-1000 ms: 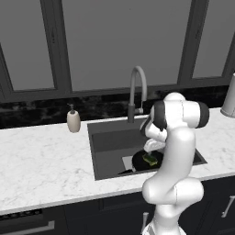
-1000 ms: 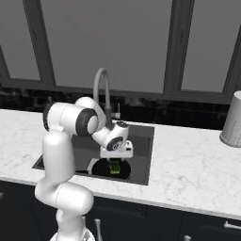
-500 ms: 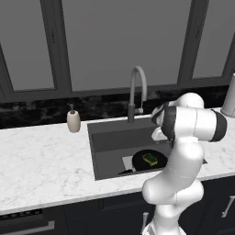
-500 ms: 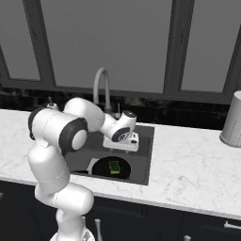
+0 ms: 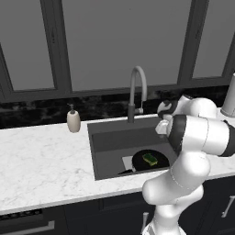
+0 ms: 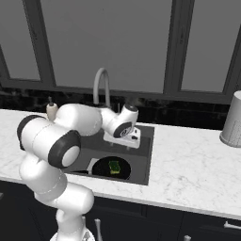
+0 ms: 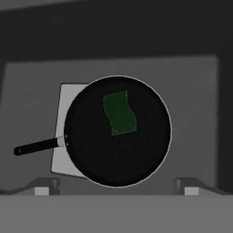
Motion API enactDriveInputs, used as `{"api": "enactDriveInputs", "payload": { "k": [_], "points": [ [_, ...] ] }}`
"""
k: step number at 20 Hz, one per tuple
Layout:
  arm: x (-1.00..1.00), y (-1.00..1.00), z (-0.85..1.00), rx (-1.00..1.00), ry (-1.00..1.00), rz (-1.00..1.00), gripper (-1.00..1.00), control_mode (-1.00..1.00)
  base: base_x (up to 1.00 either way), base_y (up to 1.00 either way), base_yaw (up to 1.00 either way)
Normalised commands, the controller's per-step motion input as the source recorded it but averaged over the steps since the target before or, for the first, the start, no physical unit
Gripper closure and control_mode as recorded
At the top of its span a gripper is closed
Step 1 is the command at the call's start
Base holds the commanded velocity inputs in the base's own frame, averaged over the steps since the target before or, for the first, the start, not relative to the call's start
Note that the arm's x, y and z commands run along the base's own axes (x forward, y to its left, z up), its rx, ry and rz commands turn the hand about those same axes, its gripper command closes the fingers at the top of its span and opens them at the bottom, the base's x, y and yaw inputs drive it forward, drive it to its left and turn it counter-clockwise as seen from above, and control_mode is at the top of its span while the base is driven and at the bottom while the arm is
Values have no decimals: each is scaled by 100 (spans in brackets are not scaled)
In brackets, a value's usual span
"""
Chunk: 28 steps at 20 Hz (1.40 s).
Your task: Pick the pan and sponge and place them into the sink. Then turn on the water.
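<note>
Both of the task's loose things lie in the sink [image 5: 110, 137]: the pan [image 7: 118, 132] rests flat on the basin floor, and the sponge [image 7: 119, 113] lies inside it, a little off the pan's centre. In the hand view the pan covers most of the lighter square [image 7: 63, 132] at the sink's bottom, with only one strip of that square showing beside the rim where the handle [image 7: 38, 146] comes off; the handle points away across dark floor with open room around its end. Bare basin floor rings the pan on every side, and none of its rim touches a wall. In the left base view the pan [image 5: 150, 160] sits toward the near, right part of the sink, leaving the far-left part of the floor open. The gripper [image 7: 116, 193] is above the pan, looking straight down on it, its two fingertips [image 7: 42, 191] spread wide and holding nothing — each tip stands outside the pan's outline. In the right base view the hand [image 6: 123, 134] hangs over the sink's back half, just in front of the faucet [image 6: 101, 87], whose arched neck rises at the back edge. A soap dispenser [image 5: 73, 120] stands on the marble counter [image 5: 41, 165] left of the sink, well apart from it, and a grey canister [image 6: 232, 120] stands far to the right.
</note>
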Motion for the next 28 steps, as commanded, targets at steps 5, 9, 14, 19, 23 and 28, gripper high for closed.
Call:
{"api": "enactDriveInputs", "payload": {
  "k": [5, 9, 14, 19, 23, 28],
  "points": [
    [0, 0, 1, 3, 0, 0, -100, -100, 0, 0, 0],
    [2, 0, 19, 24, -6, -3, -100, -100, 0, 0, 0],
    [4, 1, 26, 37, -15, -10, -100, -100, 0, 0, 0],
    [0, 15, 13, 27, -16, -12, -100, -100, 0, 0, 0],
    [1, 14, 4, 6, -2, -11, -100, -100, 0, 0, 0],
    [6, 11, 2, 0, 0, -7, -100, -100, 0, 0, 0]
  ]
}}
